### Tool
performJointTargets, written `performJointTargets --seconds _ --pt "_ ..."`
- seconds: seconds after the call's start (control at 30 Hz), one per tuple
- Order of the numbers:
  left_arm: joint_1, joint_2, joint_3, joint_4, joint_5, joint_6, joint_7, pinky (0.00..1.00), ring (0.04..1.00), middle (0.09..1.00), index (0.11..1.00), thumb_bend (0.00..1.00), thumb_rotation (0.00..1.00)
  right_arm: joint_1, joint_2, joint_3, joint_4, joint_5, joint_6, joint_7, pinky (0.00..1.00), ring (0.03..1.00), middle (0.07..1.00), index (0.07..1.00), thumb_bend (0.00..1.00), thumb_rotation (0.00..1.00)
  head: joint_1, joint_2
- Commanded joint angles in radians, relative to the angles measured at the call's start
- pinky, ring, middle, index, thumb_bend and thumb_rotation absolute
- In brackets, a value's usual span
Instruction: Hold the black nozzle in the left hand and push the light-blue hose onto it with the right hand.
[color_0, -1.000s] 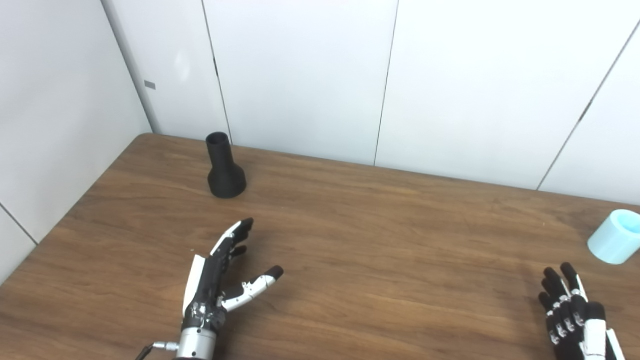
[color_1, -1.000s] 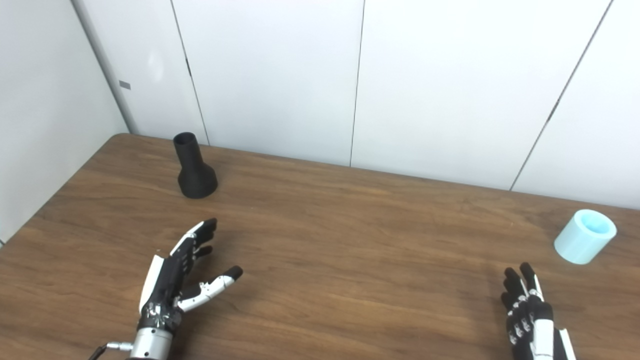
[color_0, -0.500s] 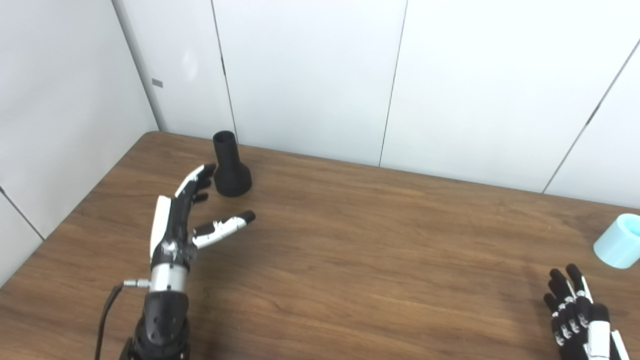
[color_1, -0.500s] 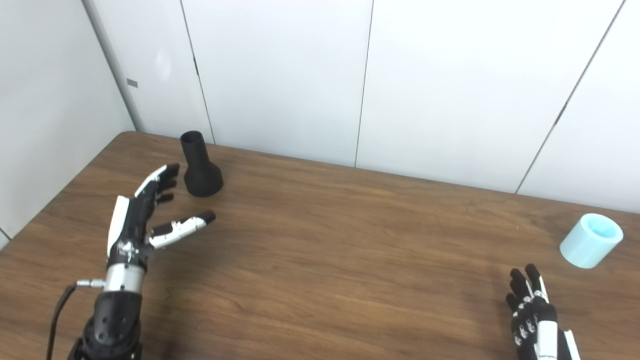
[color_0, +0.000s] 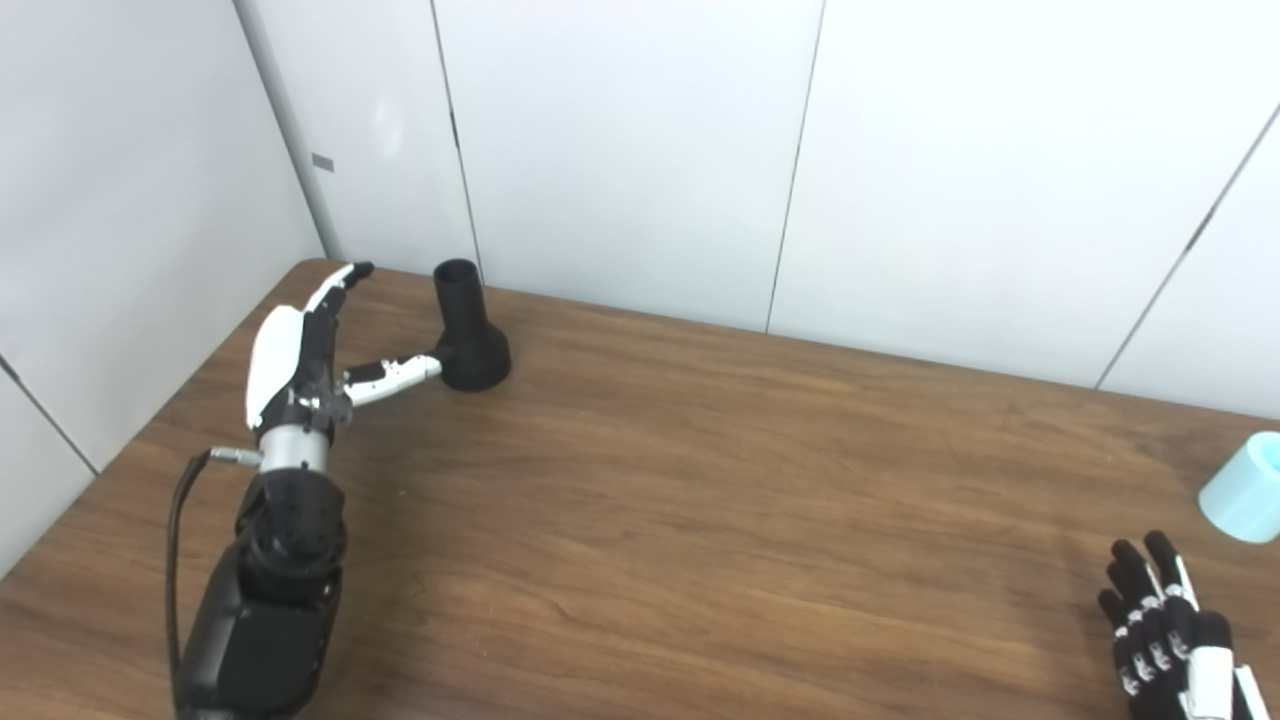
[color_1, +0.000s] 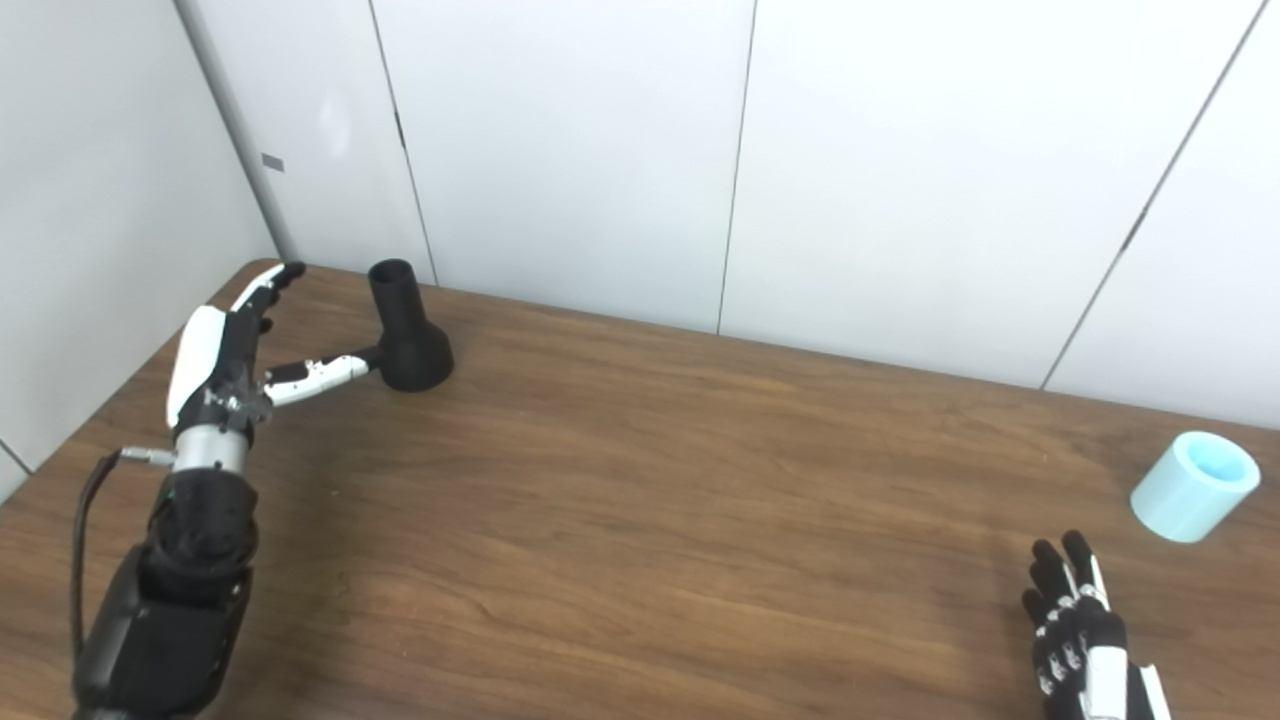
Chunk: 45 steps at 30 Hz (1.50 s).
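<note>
Upright at the table's (color_0: 640, 480) far left, the nozzle (color_0: 468, 330) stands beside the left hand (color_0: 300, 350), spread wide, thumb tip at its base. Near the right edge, the hose (color_1: 1192, 485) lies apart from the right hand (color_1: 1080, 630), fingers extended, holding nothing.

Left hand (color_0: 300, 350) moved from near front-centre of worktop out to far-left corner, more forearm now in frame. Fingers spread, pointing to back wall; thumb tip now reaches base of nozzle (color_0: 468, 335), contact likely but can't confirm. 1 s ago hand was well short of nozzle; 0.5 s ago fingertips just beside its base. Camera panned slightly left: whole scene drifted right in frame, hose (color_1: 1193, 485) included, not real motion.
</note>
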Motion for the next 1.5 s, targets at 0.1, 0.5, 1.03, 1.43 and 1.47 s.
performJointTargets --seconds 0.1,0.5,1.03,1.43,1.47 --pt "-0.087 0.058 -0.02 0.1 0.036 -0.058 0.066 0.9 0.969 0.961 0.903 0.96 0.26 0.033 0.009 -0.006 0.06 0.014 -0.029 0.009 1.0 0.986 0.963 0.998 0.48 1.0 0.002 0.003" --pt "-0.21 0.138 -0.092 0.245 -0.052 0.044 -0.12 1.0 1.0 0.994 0.959 1.0 0.4 0.043 0.008 -0.004 0.033 0.014 -0.016 0.01 1.0 0.985 0.964 1.0 0.45 1.0 -0.001 0.018" --pt "-0.23 0.151 -0.15 0.227 -0.09 0.064 -0.21 0.98 1.0 0.978 0.925 1.0 0.45 0.05 0.01 0.001 -0.005 0.038 0.021 0.01 1.0 1.0 0.962 1.0 0.41 1.0 -0.007 0.028" --pt "-0.283 0.139 -0.193 0.315 -0.07 0.02 -0.169 1.0 0.987 0.947 0.867 1.0 0.41 0.056 0.02 0.002 -0.03 0.031 0.04 -0.003 1.0 0.986 0.948 1.0 0.4 1.0 -0.019 0.035" --pt "-0.289 0.138 -0.195 0.327 -0.066 0.018 -0.16 1.0 0.984 0.943 0.865 1.0 0.4 0.056 0.021 0.002 -0.031 0.031 0.041 -0.003 1.0 0.984 0.947 1.0 0.4 1.0 -0.019 0.035"
